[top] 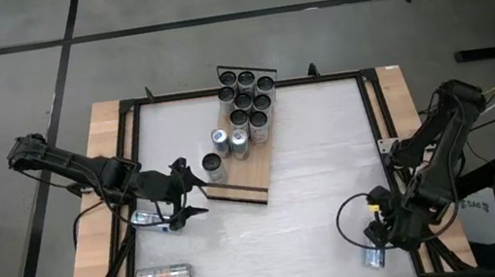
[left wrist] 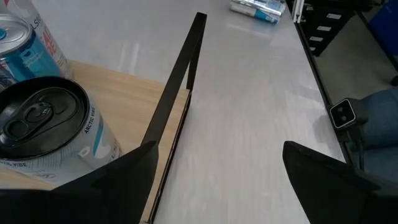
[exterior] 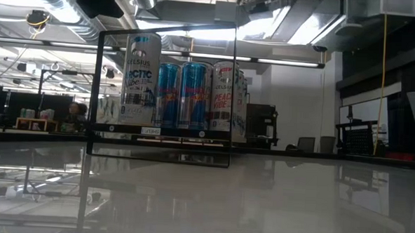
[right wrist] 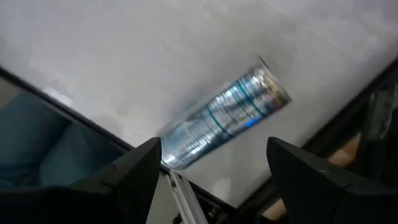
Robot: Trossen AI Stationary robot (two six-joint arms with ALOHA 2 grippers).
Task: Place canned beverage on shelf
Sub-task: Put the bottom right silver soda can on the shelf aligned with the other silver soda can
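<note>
Left gripper (top: 180,194) hangs wide and empty beside the shelf (top: 250,169), right gripper (right wrist: 214,186) gapes above a lying can (right wrist: 227,119) by the table's edge; a clumsy pinch could roll it off.

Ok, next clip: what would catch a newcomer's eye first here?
The cluster of upright cans crowding the far half of the shelf, a light-wood board lying at an angle on the white table. Next, the left gripper, open, beside the shelf's near end, and the right gripper, open above a can lying on its side near the table's right front corner.
</note>
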